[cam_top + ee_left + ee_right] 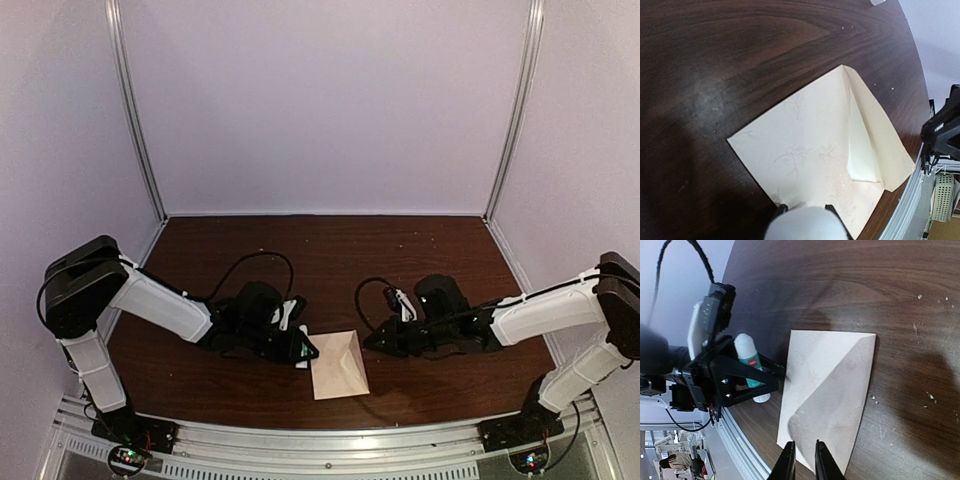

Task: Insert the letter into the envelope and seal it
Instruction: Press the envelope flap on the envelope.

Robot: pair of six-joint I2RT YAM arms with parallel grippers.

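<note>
The pale envelope (338,366) lies flat on the dark wooden table near the front edge. Its pointed flap (840,405) is only partly folded over the body, and in the left wrist view it stands raised. My left gripper (303,350) hovers at the envelope's left edge, shut on a white glue stick (750,365) with a green label. That stick fills the bottom of the left wrist view (807,225). My right gripper (805,460) sits at the envelope's right edge, its jaws a narrow gap apart with nothing between them. The letter is hidden from view.
A metal rail (320,440) runs along the table's near edge, close to the envelope's lower corner. Pale walls and aluminium posts (135,110) close in the table on three sides. Black cables (262,258) loop behind both wrists.
</note>
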